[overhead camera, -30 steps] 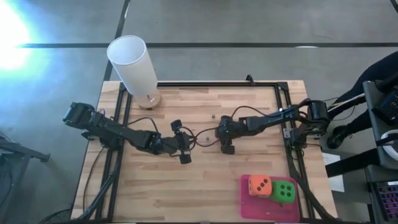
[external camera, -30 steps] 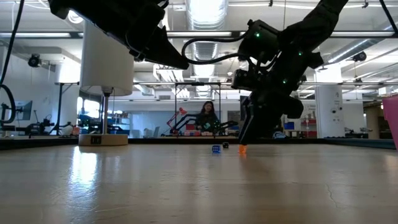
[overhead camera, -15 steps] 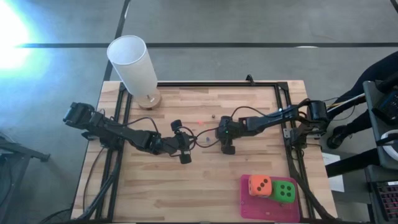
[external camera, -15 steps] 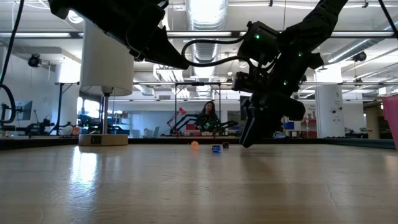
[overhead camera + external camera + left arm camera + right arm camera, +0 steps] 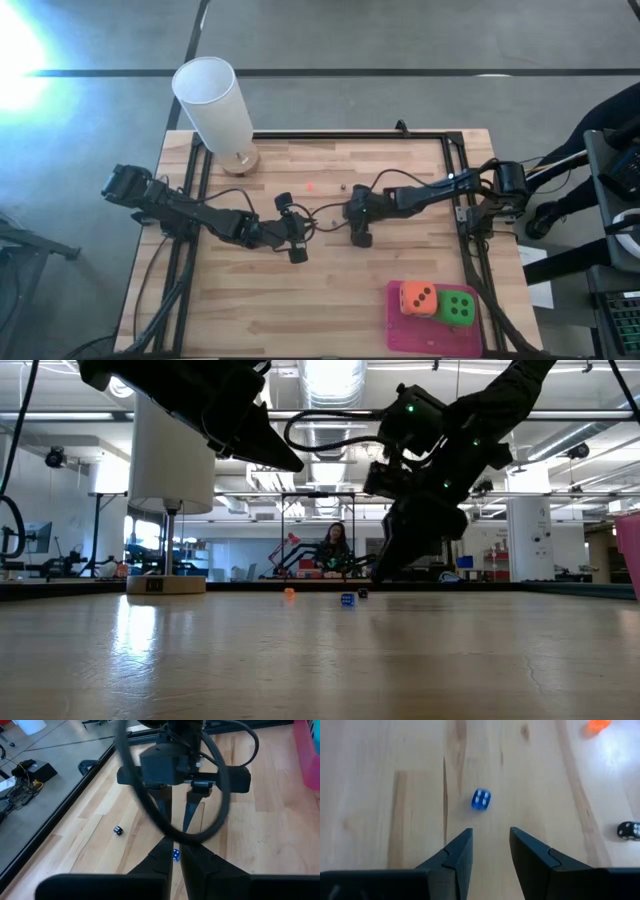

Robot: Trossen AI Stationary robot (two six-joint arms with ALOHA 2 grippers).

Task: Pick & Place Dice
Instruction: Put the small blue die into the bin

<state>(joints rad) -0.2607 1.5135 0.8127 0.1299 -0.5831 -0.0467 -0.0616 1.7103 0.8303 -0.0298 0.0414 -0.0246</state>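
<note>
Three tiny dice lie on the wooden table: a blue one (image 5: 481,800), a black one (image 5: 629,830) and an orange one (image 5: 311,187). My right gripper (image 5: 490,837) hovers open just short of the blue die, slanting down, with nothing between its fingers. My left gripper (image 5: 175,847) waits opposite it at mid-table, its fingers a narrow gap apart; the blue die (image 5: 176,854) shows through that gap. A big orange die (image 5: 418,298) and a big green die (image 5: 458,308) rest on a pink mat (image 5: 400,330) at the near right.
A tall white cylinder (image 5: 215,105) on a round wooden foot stands at the far left corner. Black rails (image 5: 465,200) frame the tabletop. Bare wood lies along the near edge, left of the mat. A person (image 5: 333,545) sits far behind the table.
The tiny orange die, which lay at my right gripper's fingertips, has shot away across the wood toward the table's far left and now lies well clear of both grippers. The blue and black dice have stayed put.
</note>
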